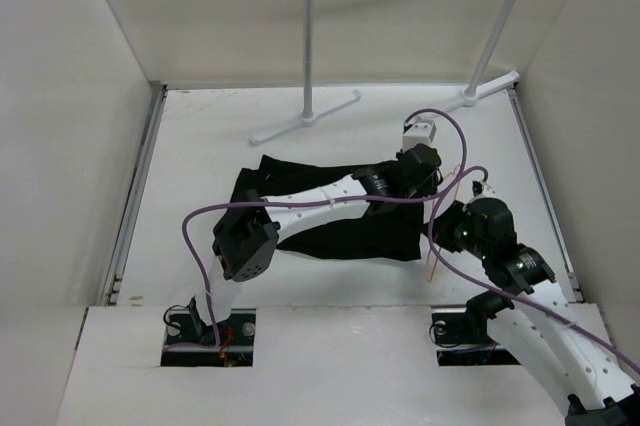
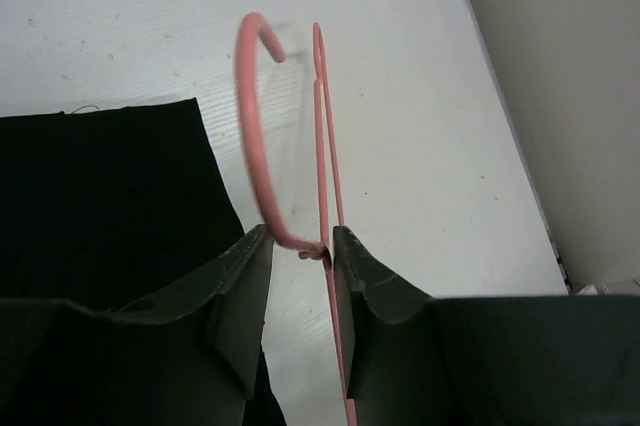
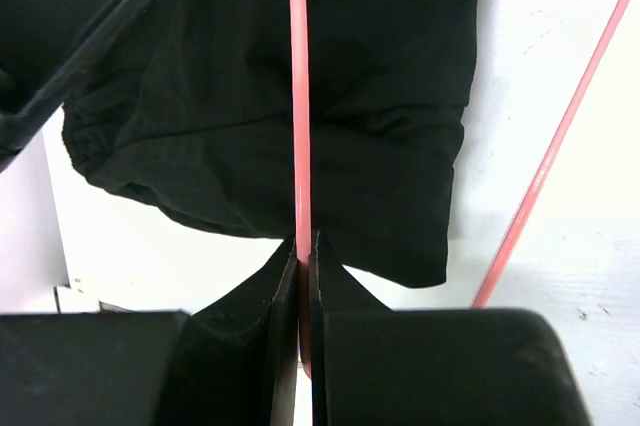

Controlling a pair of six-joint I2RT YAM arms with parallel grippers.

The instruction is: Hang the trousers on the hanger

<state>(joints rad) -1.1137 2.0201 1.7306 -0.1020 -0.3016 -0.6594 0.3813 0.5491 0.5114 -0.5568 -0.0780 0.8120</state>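
Black trousers (image 3: 380, 96) beneath pink wire hanger (image 3: 298, 96)

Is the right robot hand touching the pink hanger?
Touching. The right wrist view shows the right gripper closed on the hanger: both fingers press against its thin pink wire, with no gap on either side.

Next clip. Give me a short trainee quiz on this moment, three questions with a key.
1. True or false: the right tool is shut on the hanger wire.
2. In the right wrist view, what lies behind that wire? A trousers, B towel, C bare table only.
3. Fill in: the left tool straddles the hanger just below its ____.
Key: 1 true; 2 A; 3 hook.
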